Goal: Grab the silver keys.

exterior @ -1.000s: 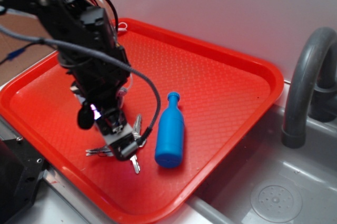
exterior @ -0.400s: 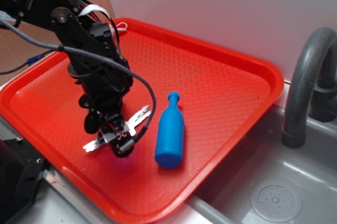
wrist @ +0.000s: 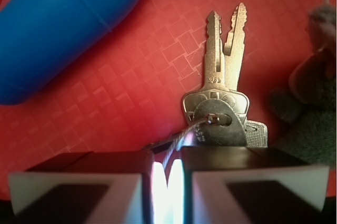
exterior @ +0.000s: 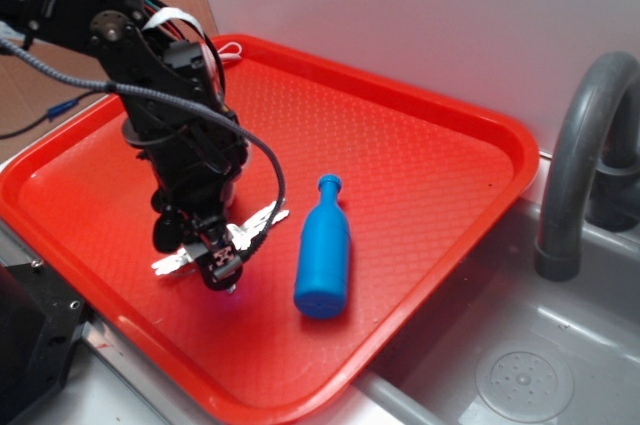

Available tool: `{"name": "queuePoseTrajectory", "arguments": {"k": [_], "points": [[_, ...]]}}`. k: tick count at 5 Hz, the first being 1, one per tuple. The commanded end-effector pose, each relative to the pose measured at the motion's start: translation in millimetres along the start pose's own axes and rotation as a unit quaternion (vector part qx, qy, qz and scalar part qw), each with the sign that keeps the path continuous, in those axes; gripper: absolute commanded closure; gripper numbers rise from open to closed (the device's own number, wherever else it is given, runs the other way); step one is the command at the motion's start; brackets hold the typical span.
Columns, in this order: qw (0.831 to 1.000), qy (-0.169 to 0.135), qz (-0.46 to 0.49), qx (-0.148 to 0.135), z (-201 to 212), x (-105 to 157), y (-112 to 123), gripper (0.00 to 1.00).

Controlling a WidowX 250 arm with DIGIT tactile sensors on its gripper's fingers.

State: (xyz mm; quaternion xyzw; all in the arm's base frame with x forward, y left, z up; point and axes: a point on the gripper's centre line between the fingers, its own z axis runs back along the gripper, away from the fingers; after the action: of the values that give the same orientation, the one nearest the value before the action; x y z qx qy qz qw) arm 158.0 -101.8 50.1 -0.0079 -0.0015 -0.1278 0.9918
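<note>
Right, pincer (wrist: 167, 179) was nearly shut, jaws pinched on the ring of the silver keys (wrist: 224, 105). Keys lay just ahead of the tips w/ blades pointing straight away, on the red tray (exterior: 420, 145), blue bottle (exterior: 323, 250) nearby.

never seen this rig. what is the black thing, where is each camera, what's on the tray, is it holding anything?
The black thing is a small robot arm; its gripper is the clamp at the tip. The exterior view looks down on the scene from outside. The wrist view comes from a camera on the arm, looking past the two fingers. On the red tray lies a blue bottle on its side. A grey plush toy shows in the wrist view. The fingers are nearly closed on the ring of the silver keys, which lie flat on the tray.
</note>
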Motion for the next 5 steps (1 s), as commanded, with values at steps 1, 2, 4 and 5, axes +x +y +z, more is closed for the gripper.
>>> {"name": "queuePoseTrajectory", "arguments": {"k": [1,2,4,5], "points": [[0.998,-0.05,-0.011,-0.029,30.6,-4.7,5.3,0.0],[0.999,-0.046,-0.013,-0.011,15.7,-1.8,7.0,0.0],[0.999,-0.038,-0.027,-0.005,-4.5,-3.4,7.3,0.0],[0.999,-0.036,-0.031,-0.004,-9.2,-5.6,8.1,0.0]]}}
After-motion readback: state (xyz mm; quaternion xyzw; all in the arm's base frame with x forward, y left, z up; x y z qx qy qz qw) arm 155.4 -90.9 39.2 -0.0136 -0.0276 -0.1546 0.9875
